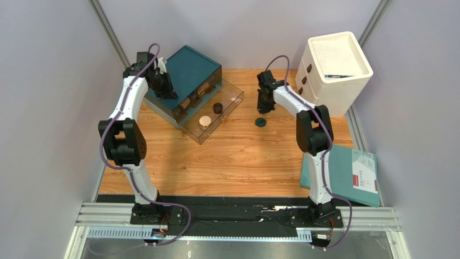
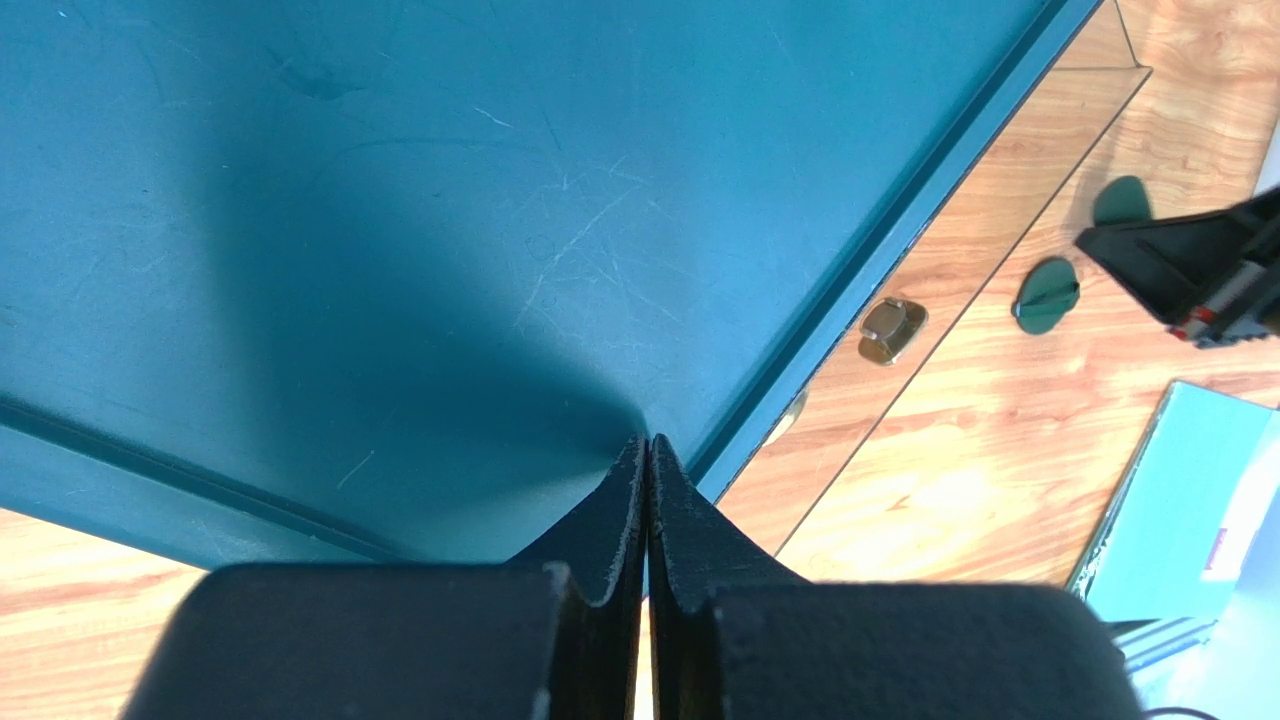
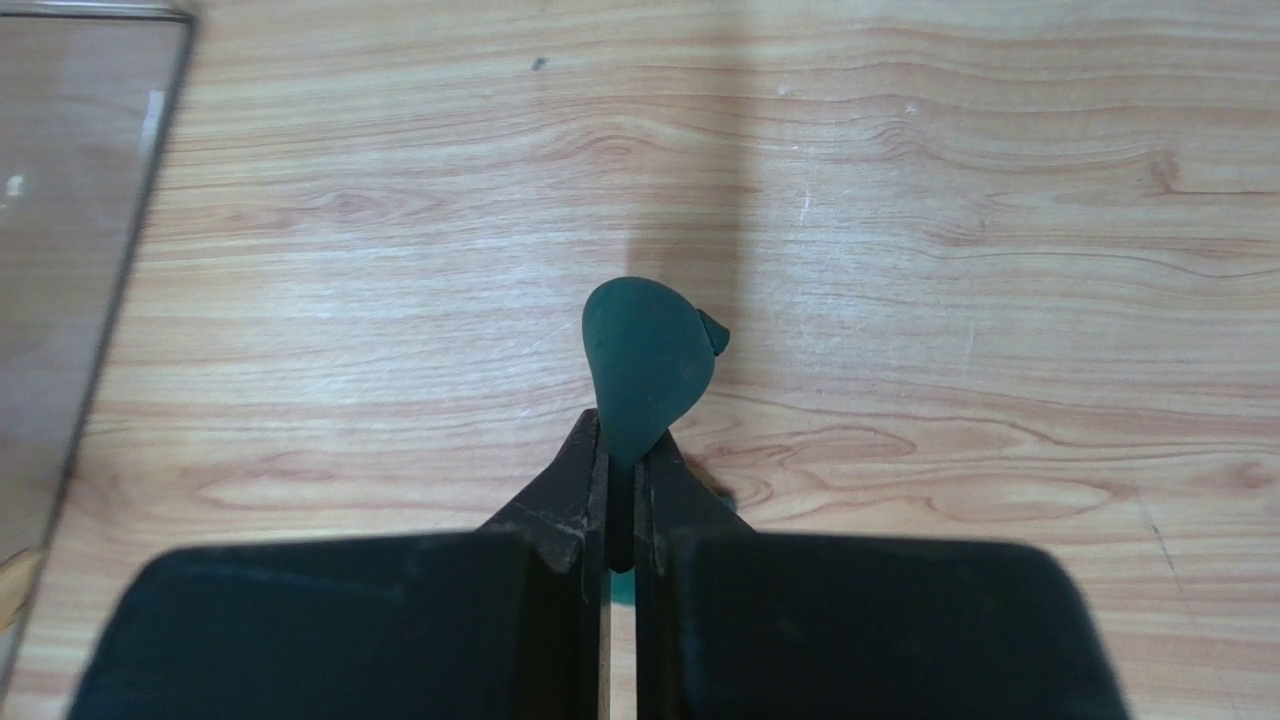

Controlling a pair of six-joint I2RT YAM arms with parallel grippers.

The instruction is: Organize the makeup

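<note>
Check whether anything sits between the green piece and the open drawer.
Nothing lies on the table between the dark green piece, pinched in the right gripper, and the clear drawer. Only the drawer's own wall is in the way; the left gripper is over the teal box.

Matt green piece (image 3: 643,360), wooden table (image 3: 977,225)

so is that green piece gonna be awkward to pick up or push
The green piece looks thin and is already up in the right gripper, so it's probably light, but set down it may slide rather than lift when nudged. Its rounded outline with one small nub narrows to an end the fingers pinch; laid flat, it likely won't roll.
</note>
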